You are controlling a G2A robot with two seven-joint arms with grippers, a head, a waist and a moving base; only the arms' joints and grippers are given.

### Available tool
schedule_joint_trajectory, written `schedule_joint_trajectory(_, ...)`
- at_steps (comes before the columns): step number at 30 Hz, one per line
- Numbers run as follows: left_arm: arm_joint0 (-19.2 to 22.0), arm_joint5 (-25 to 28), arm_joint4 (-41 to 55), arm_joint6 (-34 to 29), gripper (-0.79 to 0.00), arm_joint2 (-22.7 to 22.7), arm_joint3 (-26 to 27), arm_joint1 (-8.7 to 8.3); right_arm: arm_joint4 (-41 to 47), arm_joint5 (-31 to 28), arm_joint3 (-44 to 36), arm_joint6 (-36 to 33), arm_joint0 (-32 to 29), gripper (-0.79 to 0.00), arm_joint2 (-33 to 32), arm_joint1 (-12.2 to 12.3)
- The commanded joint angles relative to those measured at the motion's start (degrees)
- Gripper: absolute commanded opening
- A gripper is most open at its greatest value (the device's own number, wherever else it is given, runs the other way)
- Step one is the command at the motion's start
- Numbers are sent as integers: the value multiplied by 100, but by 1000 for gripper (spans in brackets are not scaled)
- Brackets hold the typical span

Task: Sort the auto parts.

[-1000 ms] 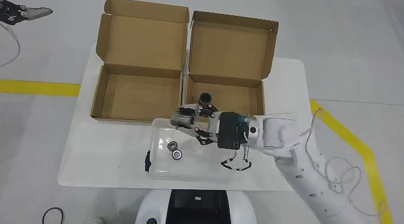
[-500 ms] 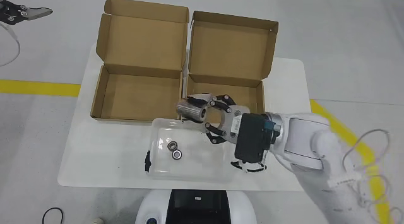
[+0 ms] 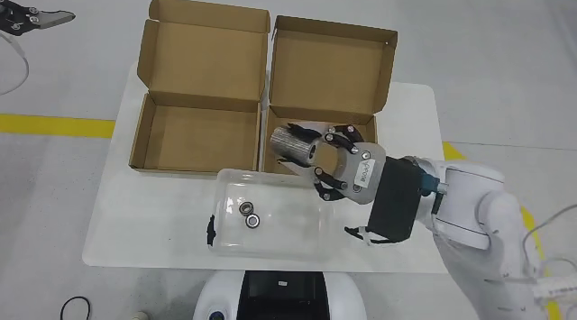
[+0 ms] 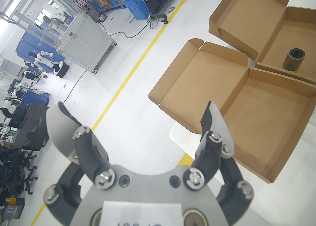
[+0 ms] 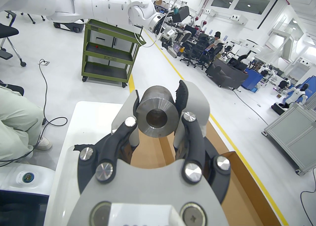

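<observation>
The right tool clamps a steel cylinder; below it an open box, beside it a clear tray; the left tool gapes wide.

Grips a metal cylinder between the right gripper fingers, arm stretched forward; holds the left gripper well aside, fingers spread wide.

Metal sleeve, matt cardboard boxes, seemingly plastic tray
</observation>
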State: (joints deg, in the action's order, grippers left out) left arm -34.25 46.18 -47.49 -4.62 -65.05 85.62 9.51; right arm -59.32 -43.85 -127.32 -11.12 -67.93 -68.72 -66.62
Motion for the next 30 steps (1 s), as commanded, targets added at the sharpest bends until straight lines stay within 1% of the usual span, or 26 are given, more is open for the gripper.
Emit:
schedule_joint_trajectory(1, 0, 0, 0, 0, 0, 0, 0, 0, -35, -5, -1, 15, -19, -785, -1, 5)
schedule_joint_trajectory(6, 0, 0, 0, 0, 0, 0, 0, 0, -117, 3, 113, -26, -111, -785, -17, 24)
schedule_joint_trajectory(11, 0, 0, 0, 0, 0, 0, 0, 0, -234, 104, 354, -104, -345, -785, 47, 43)
schedule_joint_trajectory(16, 0, 0, 0, 0, 0, 0, 0, 0, -536, 249, 490, -130, -659, -785, 220, 56)
schedule_joint_trajectory(19, 0, 0, 0, 0, 0, 0, 0, 0, -510, 333, 684, -254, -726, -785, 235, 64)
schedule_joint_trajectory(25, 0, 0, 0, 0, 0, 0, 0, 0, -395, 697, 1112, -504, -844, -785, 253, 70)
schedule_joint_trajectory(30, 0, 0, 0, 0, 0, 0, 0, 0, -537, 1113, 1330, -699, -1083, -785, 174, 90)
